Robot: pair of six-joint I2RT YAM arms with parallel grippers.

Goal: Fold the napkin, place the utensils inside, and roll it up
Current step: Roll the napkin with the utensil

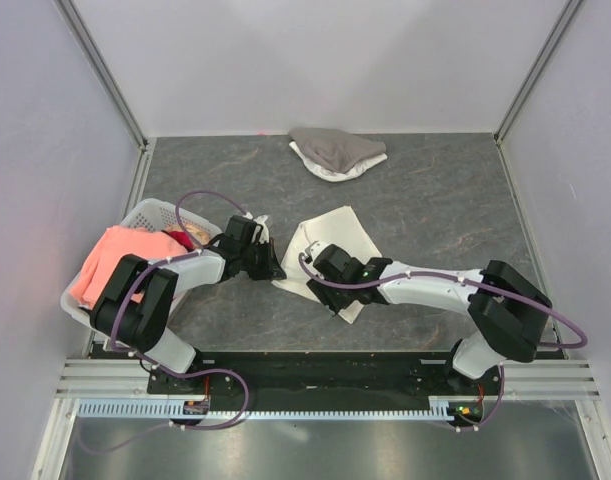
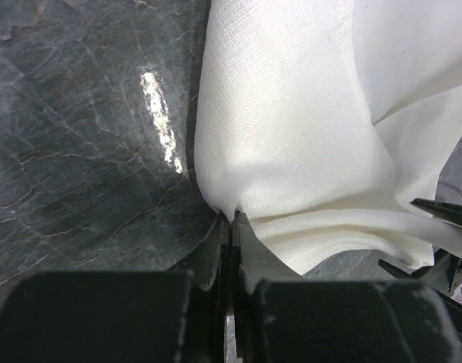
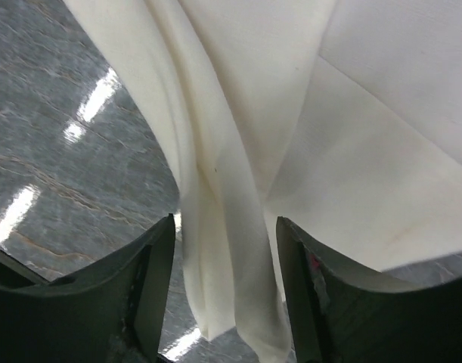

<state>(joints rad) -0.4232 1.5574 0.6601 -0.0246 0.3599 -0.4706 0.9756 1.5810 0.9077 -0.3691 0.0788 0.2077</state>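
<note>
The cream-white napkin lies rumpled and partly doubled over on the dark table. At its left edge my left gripper is shut. In the left wrist view the jaws pinch a raised fold of the napkin. My right gripper hovers over the napkin's near left part. In the right wrist view it stands open, and a hanging pleat of the napkin runs between the fingers without touching either. The utensils are out of view.
A white basket at the left holds a salmon-pink cloth. A grey-and-white cloth heap lies at the back centre. Walls close in the table on three sides.
</note>
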